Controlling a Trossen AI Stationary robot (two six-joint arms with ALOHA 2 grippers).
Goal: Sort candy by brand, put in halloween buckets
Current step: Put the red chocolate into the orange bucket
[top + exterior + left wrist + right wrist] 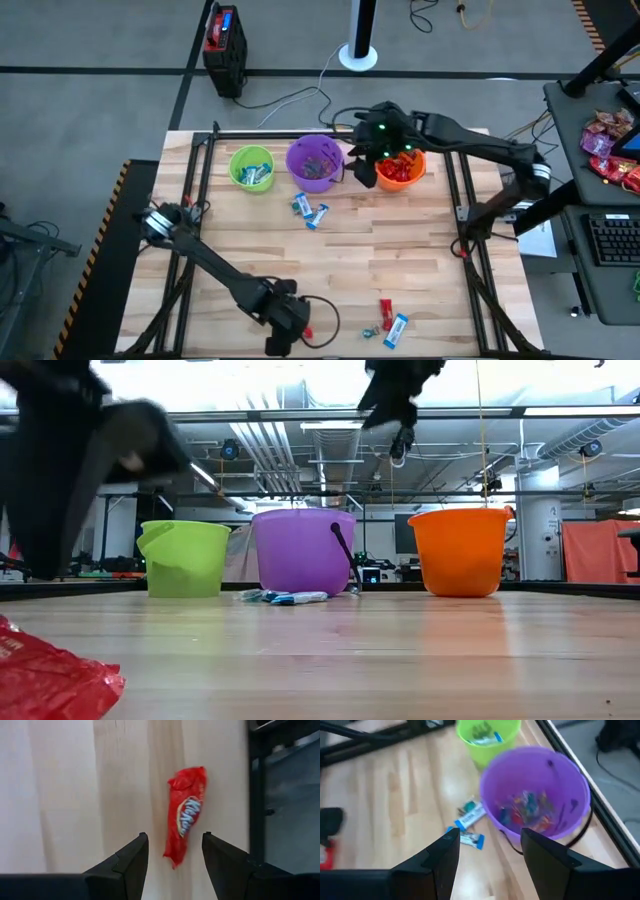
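Three buckets stand in a row at the table's far side: lime green (251,167), purple (316,162), orange (400,167). A red-wrapped candy (184,815) lies flat on the table near the front edge; my left gripper (174,851) hovers over it, open, one finger on each side, touching nothing. It also shows in the low view (45,680). My right gripper (360,165) is open and empty above the gap between the purple and orange buckets. Two blue-and-white candies (308,210) lie near the purple bucket. More candies (390,320) lie at the front right.
The purple bucket (535,795) holds several small candies, the green one (487,735) blue-and-white ones, the orange one red ones. A black frame rail (257,785) runs along the table edge beside the red candy. A heap of pink-red bags (612,150) lies on a side desk at the right.
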